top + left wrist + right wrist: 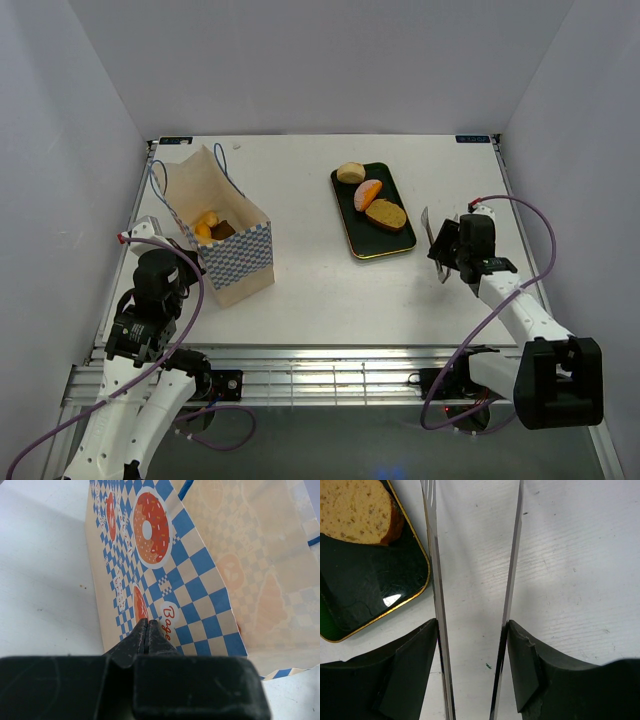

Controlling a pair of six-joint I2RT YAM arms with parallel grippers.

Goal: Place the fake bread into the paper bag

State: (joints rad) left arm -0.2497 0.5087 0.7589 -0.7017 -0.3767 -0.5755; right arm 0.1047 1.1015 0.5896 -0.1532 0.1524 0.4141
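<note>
The paper bag [225,240] stands open at the left, with an orange bread piece [207,224] and a dark brown piece [224,230] inside. A round bun [350,173], an orange wedge [369,195] and a brown slice [386,215] lie on the dark tray [368,243]. My left gripper [183,265] is shut, its tip [147,625] against the bag's checkered side [200,585]. My right gripper [447,248] holds metal tongs [432,245] just right of the tray. In the right wrist view the gripper [472,630] presses on the tongs' blades [432,555], which stand apart and empty beside the slice [355,511].
The tray's gold-rimmed corner [422,587] lies just left of the tongs. White walls enclose the table on the left, back and right. The table's front edge [330,345] runs along a metal rail by the arm bases.
</note>
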